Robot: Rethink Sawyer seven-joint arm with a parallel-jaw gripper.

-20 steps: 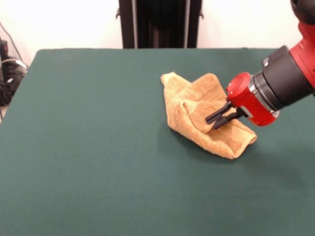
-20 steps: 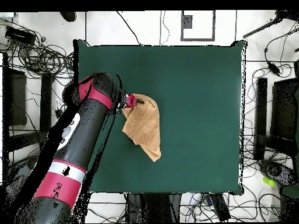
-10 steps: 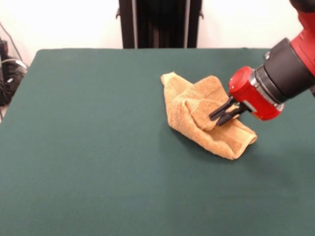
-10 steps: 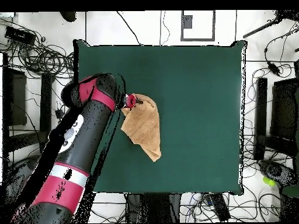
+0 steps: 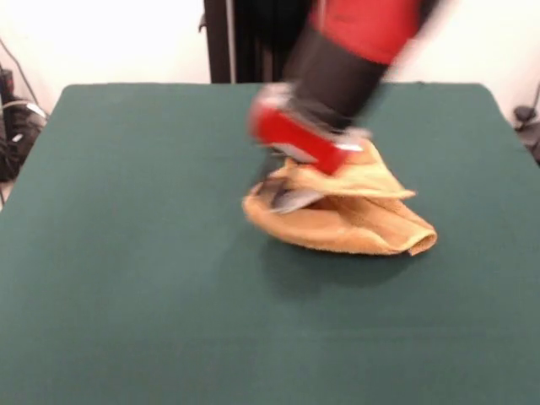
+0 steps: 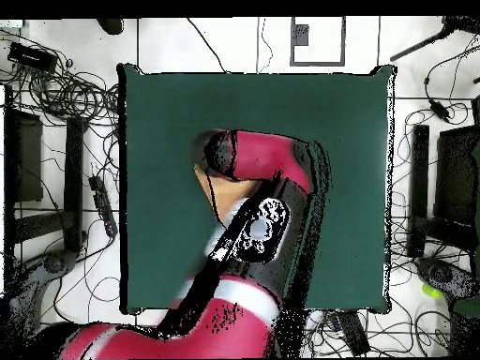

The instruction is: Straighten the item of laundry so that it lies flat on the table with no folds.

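Observation:
The orange-tan towel (image 5: 354,221) lies bunched in a folded heap on the dark green table (image 5: 126,270), right of the middle. My gripper (image 5: 281,194) is motion-blurred at the towel's left end, low over the table. It looks shut on a fold of the towel, which is stretched out to the left with it. The red and black arm comes down from above across the towel's far side. In the overhead view the arm covers most of the towel (image 6: 223,193), and the gripper itself is hidden under it.
The robot's dark pedestal (image 5: 253,38) stands behind the table's far edge. Cables and equipment (image 6: 56,94) lie on the floor around the table (image 6: 347,141). Bare green surface (image 5: 126,169) spreads left of and in front of the towel.
The arm has swung fast from the towel's right side over to its left. The towel's held fold went along, so the heap is now wider and partly lifted.

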